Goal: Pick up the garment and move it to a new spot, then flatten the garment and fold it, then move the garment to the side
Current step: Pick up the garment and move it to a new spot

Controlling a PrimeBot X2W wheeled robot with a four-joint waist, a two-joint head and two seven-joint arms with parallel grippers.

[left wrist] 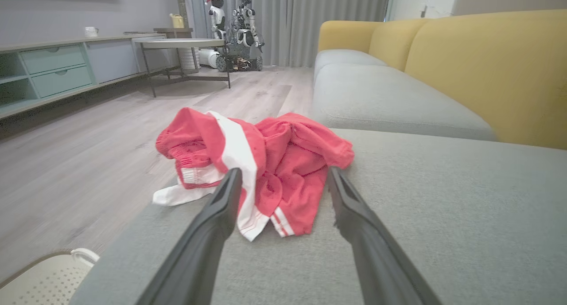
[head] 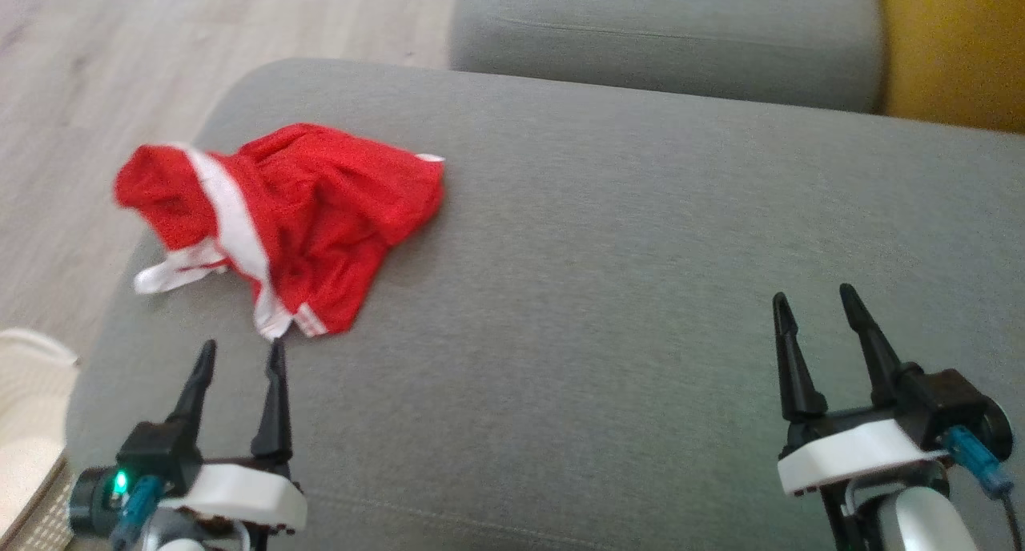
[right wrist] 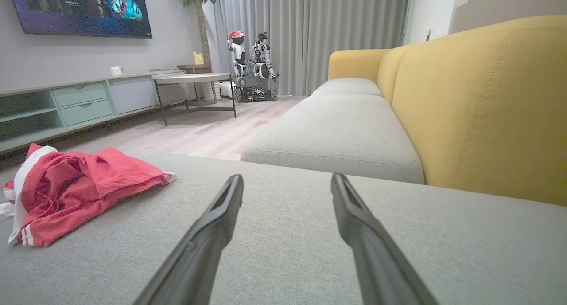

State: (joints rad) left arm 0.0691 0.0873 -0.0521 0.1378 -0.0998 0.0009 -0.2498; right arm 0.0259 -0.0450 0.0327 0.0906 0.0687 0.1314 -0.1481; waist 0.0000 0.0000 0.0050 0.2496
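Far left, down in the corner, there's a cream basket (head: 32, 399) with a rounded rim and a perforated wall, tucked beside the seat's edge, with pale wood-grain floor (head: 88, 78) above it.

Moving in, here's the red garment (head: 296, 215). It's crumpled in a loose heap on the left end of the grey seat cushion (head: 600, 295), up against the rounded edge. The fabric is thin and slightly shiny, with a broad white band running across it, narrow white stripes at one hem and a white strip trailing off the left side. It looks like a pair of sports shorts, though bunched up like this that's hard to confirm.

Just below the hem sits the left gripper (head: 243, 344). Its two tapered black fingers are spread apart and hold nothing, with the tips just short of the cloth.

Across the middle it's woven grey upholstery, matte and lightly nubbly, with a second grey cushion (head: 665, 38) behind it.

Over on the right, the right gripper (head: 813, 293) has its fingers parted and empty above bare fabric, well apart from the garment. Far right is a mustard-yellow backrest (head: 953, 46).
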